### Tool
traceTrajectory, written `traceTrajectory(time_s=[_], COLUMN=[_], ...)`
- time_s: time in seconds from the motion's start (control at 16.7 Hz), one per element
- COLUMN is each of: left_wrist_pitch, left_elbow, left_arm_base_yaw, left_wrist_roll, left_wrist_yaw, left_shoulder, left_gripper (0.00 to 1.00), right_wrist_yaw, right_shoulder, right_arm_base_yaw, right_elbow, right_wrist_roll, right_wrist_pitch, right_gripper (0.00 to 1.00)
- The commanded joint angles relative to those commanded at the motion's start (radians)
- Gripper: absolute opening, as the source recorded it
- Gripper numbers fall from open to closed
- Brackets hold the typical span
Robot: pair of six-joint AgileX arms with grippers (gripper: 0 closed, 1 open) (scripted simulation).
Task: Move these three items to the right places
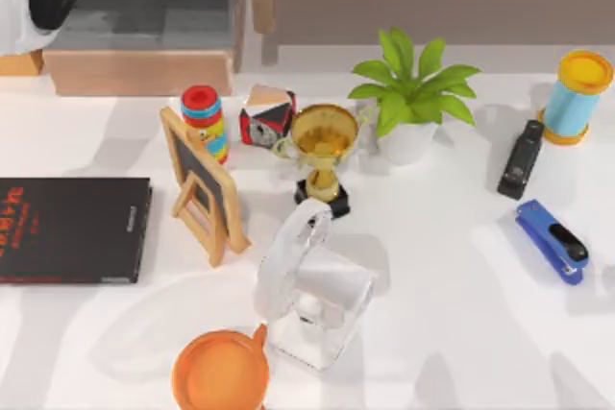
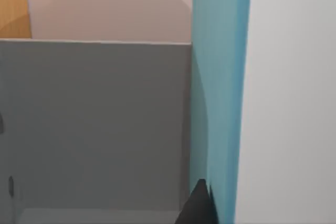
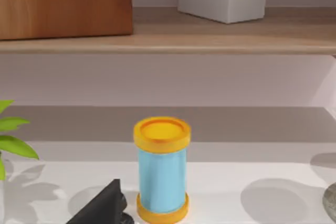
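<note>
Black book (image 1: 72,229) — red marks on its cover — unreadable.

Seeing white counter (image 1: 461,314). Book (image 1: 72,229) showing black with red lettering. Cup (image 1: 219,372) orange, trophy (image 1: 325,146) gold on black base. Staplers: one black (image 1: 520,158), one blue (image 1: 551,240). Canister (image 1: 577,96) light blue with yellow-orange caps. Plant (image 1: 413,84) green, white pot.

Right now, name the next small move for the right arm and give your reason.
Probably ease the right arm forward and down toward the blue cylinder with yellow caps. It stands upright and untouched at the table's far right, centred in the right wrist view, beside the black stapler. Which three items count isn't shown, so this is a guess.
</note>
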Motion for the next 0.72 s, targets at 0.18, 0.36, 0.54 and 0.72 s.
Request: traceTrajectory(time_s=[0.18,0.36,0.54,0.72], left_wrist_pitch=[0.001,0.011,0.036,0.075], left_elbow=[0.003,-0.027,-0.107,-0.24], left_arm_base_yaw=[0.003,0.001,0.007,0.025], left_wrist_roll=[0.002,0.065,0.225,0.468], left_wrist_yaw=[0.0,0.017,0.047,0.08], left_shoulder=[0.004,-0.047,-0.161,-0.305], left_gripper=[0.0,0.0,0.0,0.0], right_wrist_yaw=[0.0,0.0,0.0,0.0], right_shoulder=[0.0,0.0,0.0,0.0], right_arm_base_yaw=[0.0,0.0,0.0,0.0], right_elbow=[0.0,0.0,0.0,0.0], right_wrist_roll=[0.0,0.0,0.0,0.0], right_wrist_pitch=[0.0,0.0,0.0,0.0], right_gripper=[1.0,1.0,1.0,1.0])
